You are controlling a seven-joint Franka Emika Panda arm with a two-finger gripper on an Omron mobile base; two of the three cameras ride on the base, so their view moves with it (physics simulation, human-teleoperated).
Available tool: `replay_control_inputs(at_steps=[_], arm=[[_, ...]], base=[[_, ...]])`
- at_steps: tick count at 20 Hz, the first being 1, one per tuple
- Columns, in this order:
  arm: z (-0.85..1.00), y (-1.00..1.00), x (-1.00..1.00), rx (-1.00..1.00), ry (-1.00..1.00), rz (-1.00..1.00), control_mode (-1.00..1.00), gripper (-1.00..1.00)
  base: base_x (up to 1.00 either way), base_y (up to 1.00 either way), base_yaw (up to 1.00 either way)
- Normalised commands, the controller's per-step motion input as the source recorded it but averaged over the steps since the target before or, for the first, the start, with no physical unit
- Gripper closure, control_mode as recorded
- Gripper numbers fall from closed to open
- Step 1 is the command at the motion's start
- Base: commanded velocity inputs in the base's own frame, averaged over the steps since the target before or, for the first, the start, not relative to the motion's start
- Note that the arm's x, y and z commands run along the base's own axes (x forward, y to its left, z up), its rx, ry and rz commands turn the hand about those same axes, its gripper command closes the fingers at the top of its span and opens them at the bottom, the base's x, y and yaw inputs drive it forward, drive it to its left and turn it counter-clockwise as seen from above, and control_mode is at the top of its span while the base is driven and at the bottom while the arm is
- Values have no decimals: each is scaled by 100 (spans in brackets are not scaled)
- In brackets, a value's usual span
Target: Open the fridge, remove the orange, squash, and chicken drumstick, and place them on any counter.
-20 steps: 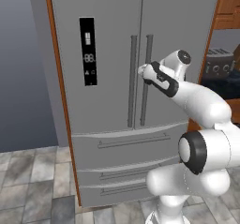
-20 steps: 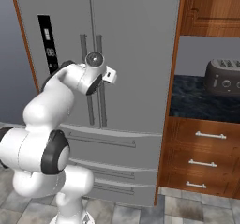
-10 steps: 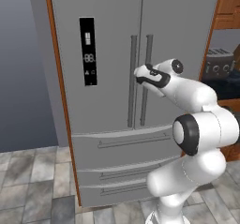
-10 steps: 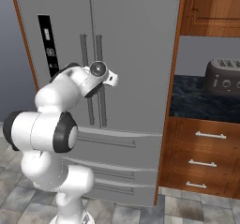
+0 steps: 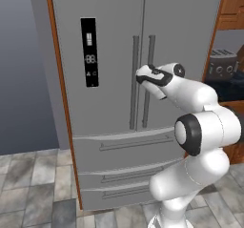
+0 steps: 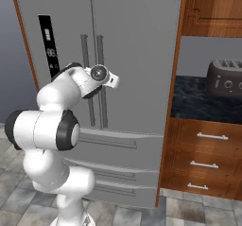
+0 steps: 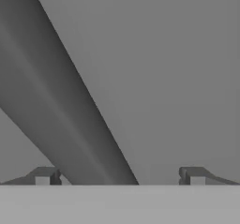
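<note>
The tall grey steel fridge (image 5: 114, 79) is seen shut, one vertical bar handle (image 7: 61, 106) lying between the spread-open gripper (image 7: 119, 176) fingers.

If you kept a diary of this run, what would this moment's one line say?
stage: reaching for handle | fridge: doors shut | gripper: open, handle between fingertips, not yet clamped | food: not visible
</note>
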Motion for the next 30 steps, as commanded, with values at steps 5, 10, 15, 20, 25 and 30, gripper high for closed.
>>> replay_control_inputs(at_steps=[5, 10, 15, 20, 25, 30], arm=[[-1, 0, 12, 0, 0, 0, -100, 100], [0, -1, -42, 0, 0, 0, -100, 100], [-1, -29, -100, 0, 0, -2, -100, 100], [0, -53, -100, -2, 0, 0, -100, 100], [-1, -56, -100, -3, 0, 2, -100, 100], [-1, -54, -100, -5, 0, 6, -100, 100]], base=[[0, 0, 0], [0, 0, 0], [0, 0, 0], [0, 0, 0], [0, 0, 0], [0, 0, 0]])
